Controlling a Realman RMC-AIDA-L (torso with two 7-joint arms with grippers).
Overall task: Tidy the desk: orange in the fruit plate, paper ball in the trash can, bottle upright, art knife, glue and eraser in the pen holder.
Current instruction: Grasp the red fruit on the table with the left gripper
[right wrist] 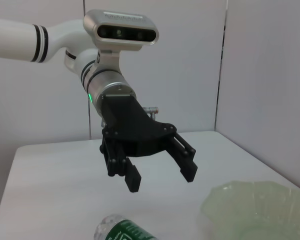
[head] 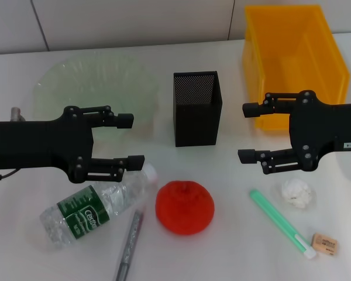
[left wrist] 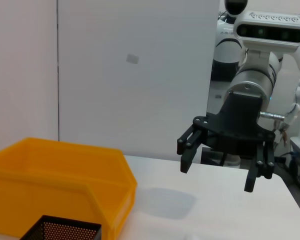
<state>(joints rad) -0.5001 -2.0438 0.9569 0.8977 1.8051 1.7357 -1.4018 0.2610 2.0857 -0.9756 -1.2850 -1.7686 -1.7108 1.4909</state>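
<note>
My left gripper (head: 134, 140) hovers open above the table, just past the cap end of the clear bottle (head: 93, 208), which lies on its side. The orange (head: 185, 206) rests near the front centre, and a grey art knife (head: 128, 243) lies to its left. My right gripper (head: 244, 132) hangs open above the white paper ball (head: 296, 192). A green glue stick (head: 281, 222) and a tan eraser (head: 326, 243) lie at the front right. The black mesh pen holder (head: 197, 107) stands in the middle, the green glass fruit plate (head: 96, 82) back left, and the yellow bin (head: 295, 55) back right.
The left wrist view shows the right gripper (left wrist: 219, 167) open above the table beyond the yellow bin (left wrist: 55, 170) and pen holder (left wrist: 65, 229). The right wrist view shows the left gripper (right wrist: 161, 177) open over the bottle (right wrist: 122, 231), beside the plate (right wrist: 260, 207).
</note>
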